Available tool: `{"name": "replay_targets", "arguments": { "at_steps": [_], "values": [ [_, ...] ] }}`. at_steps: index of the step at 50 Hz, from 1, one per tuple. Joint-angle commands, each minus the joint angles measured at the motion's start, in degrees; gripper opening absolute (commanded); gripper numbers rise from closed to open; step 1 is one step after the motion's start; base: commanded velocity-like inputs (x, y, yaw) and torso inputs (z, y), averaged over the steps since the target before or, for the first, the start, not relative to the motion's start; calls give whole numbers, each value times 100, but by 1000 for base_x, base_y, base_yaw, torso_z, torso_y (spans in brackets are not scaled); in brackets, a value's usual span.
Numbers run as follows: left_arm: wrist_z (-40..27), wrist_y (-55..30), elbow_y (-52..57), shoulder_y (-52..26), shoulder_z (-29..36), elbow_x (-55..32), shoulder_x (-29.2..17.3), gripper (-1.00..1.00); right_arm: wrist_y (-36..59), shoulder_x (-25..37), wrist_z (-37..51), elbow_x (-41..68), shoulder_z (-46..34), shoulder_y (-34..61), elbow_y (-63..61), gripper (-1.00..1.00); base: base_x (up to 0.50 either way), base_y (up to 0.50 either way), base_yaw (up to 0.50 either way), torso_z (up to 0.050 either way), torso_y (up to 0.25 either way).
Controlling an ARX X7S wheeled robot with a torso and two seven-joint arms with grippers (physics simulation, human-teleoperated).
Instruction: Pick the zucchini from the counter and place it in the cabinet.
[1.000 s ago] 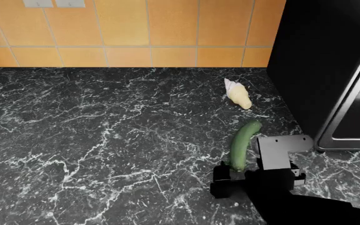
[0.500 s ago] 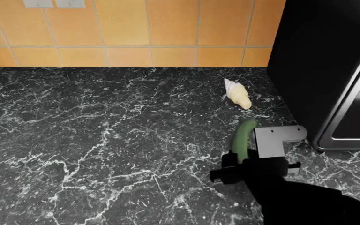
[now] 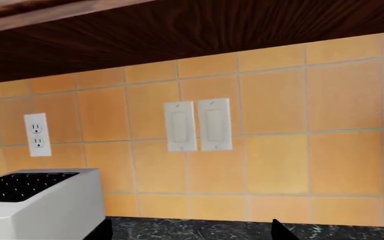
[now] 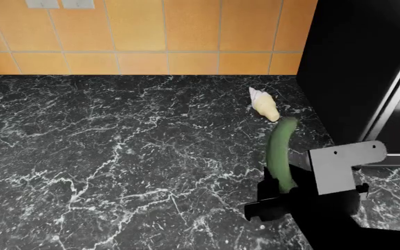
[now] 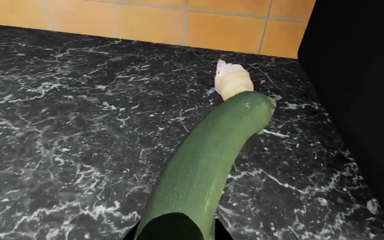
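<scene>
Zucchini (image 4: 280, 153) is the thing I must carry, but the biggest things here come first. Below lies the counter (image 4: 116, 156), its marble running to the orange tiled wall (image 4: 151, 31), with a black appliance (image 4: 366, 67) at my right. My right gripper (image 4: 281, 194) is clenched on the zucchini's near end, and the far end juts out free above the marble toward the pale cream lump (image 4: 264, 105). My left gripper is open, its two fingertips apart at the bottom of its view; its camera sees 2 wall switches (image 3: 197, 125) and a toaster (image 3: 38, 205). To do this lift well, I judge I should rise straight, grip firm, well apart from the appliance. Compared with 1 second ago, the zucchini has come off the counter and tilted upward.
</scene>
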Motion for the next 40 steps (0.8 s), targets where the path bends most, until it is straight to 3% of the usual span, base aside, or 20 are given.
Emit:
{"name": "replay_targets", "arguments": {
  "at_steps": [1,3,4,11,15,26,36,40],
  "values": [
    [-23,96,-14,-100,209,10,4,100,1137,365,1267,1558,1345,657,-1700,-100,0,0,0,0,0],
    [-20,100,-20,-100,204,6,-3,100,2771,-698,2494,3277,3063,566,-1700,-100,0,0,0,0,0],
    [-17,102,-25,-102,202,5,-7,100,2980,-762,2629,3624,3367,621,-1700,-100,0,0,0,0,0],
    [-1,117,-46,-90,131,-30,-33,100,2908,-344,2632,4385,3261,2087,-1701,-100,0,0,0,0,0],
    [-12,123,-38,-64,49,-95,-65,100,2556,-93,2632,4699,2761,3375,-1701,-100,0,0,0,0,0],
    [-27,146,-35,-52,-18,-194,-134,100,898,-137,2632,4620,-419,7576,-1701,-100,0,0,0,0,0],
    [38,128,-47,-22,-87,-165,-114,100,9,-435,2626,4581,-1807,9379,-1697,-100,0,0,0,0,0],
    [25,149,-40,-37,-74,-193,-144,100,487,-496,2398,4600,-1482,9360,-1161,-100,0,0,0,0,0]
  ]
}}
